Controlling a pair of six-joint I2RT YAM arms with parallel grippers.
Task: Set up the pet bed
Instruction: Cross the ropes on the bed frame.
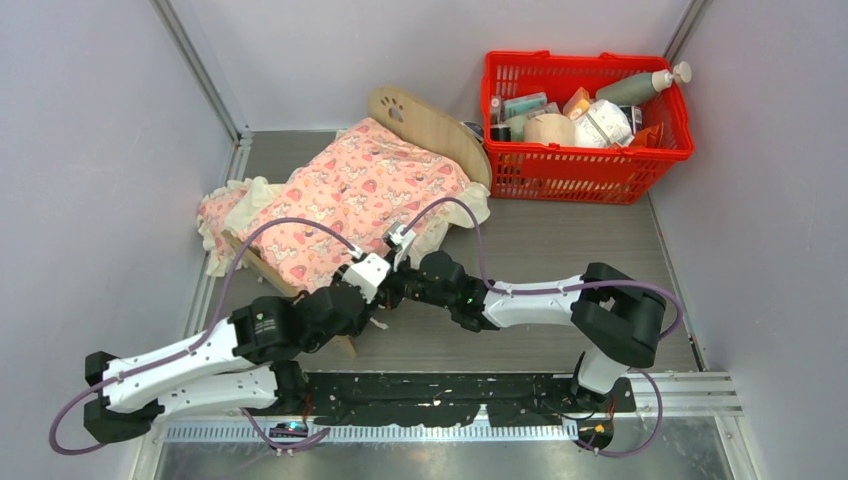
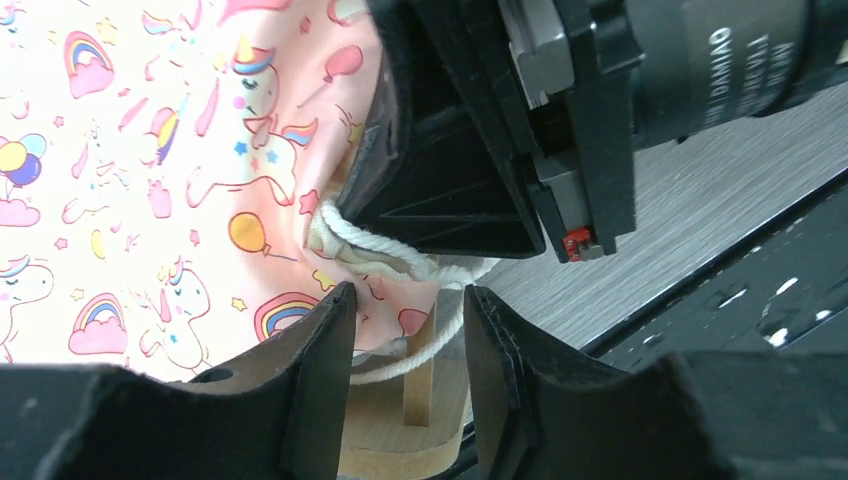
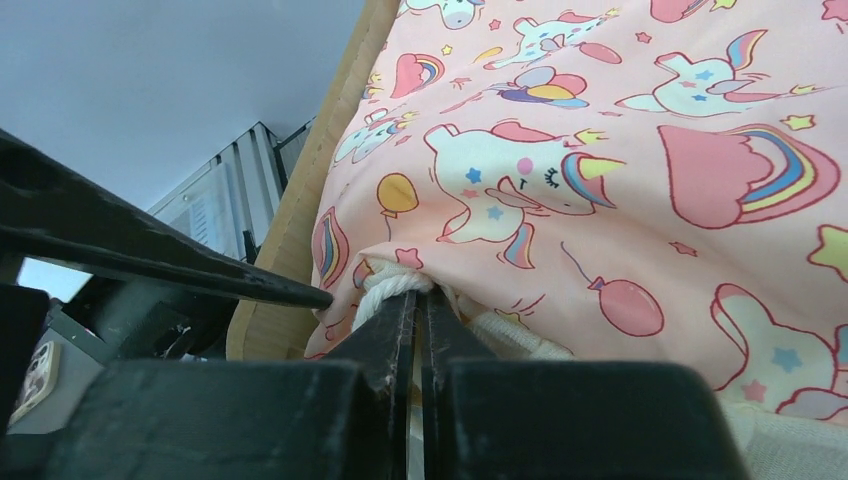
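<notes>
I'm looking down on the table (image 1: 560,250), and the pet bed (image 1: 430,125) sits on its far left half. The paw-print headboard is at the far end and the foot is nearest my arms. A pink unicorn blanket (image 1: 350,200) covers the bed from end to end, so I can't see the mattress. The red basket (image 1: 590,165) of bottles stands just right of the headboard and plays no part here. Both arms meet at the bed's near corner. I judge the step in hand to be tying the white cord at the bed's corner. The right gripper (image 3: 418,320) is clamped tight on the white cord (image 3: 385,285) at the blanket's edge. The left gripper (image 2: 408,340) has its jaws apart astride that same corner. Cloth and cord sit between them but are not pinched, and the frame's wooden leg (image 2: 420,385) is just below. Next I'd want the left to close on the cord only, clear of the leg and of the right's fingers, before any pull.
</notes>
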